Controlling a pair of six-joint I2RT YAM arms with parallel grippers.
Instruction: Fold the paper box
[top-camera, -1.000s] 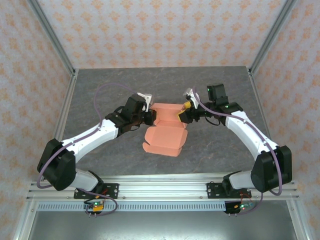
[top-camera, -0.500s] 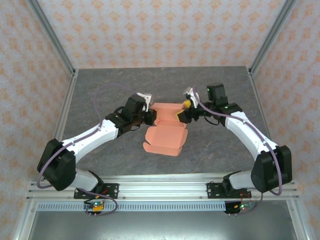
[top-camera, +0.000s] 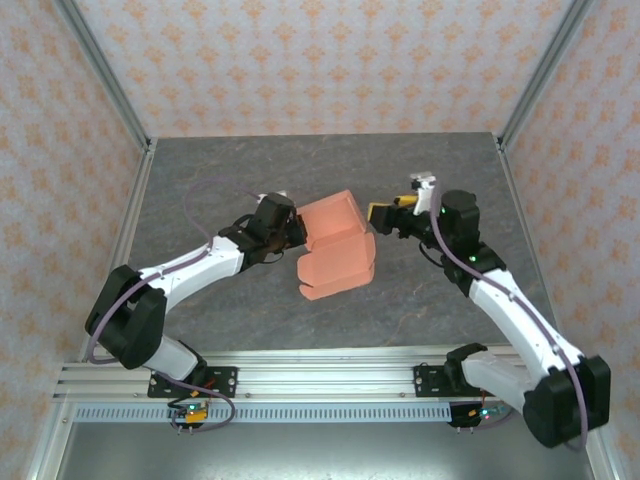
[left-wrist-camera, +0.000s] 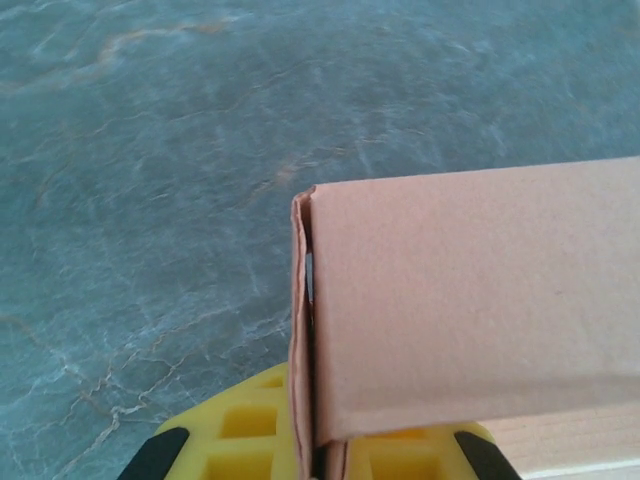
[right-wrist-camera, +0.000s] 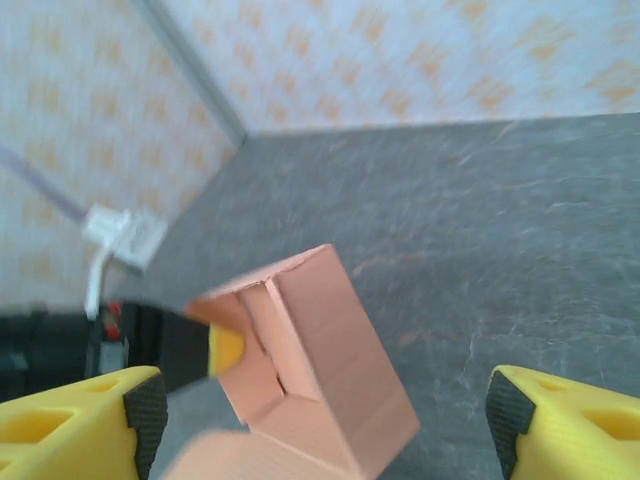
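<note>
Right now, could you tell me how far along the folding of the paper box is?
Done: the paper box has its walls standing, a folded corner showing in the right wrist view. In hand: the left claw is shut on its left wall; the right claw is open, apart from it. Left: the lid flap lies open, not yet closed.

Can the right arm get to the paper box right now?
Probably yes. The right tool stands open beside the paper box, facing it, with nothing between them. The left tool is clamped on the box's opposite edge, out of the way.
</note>
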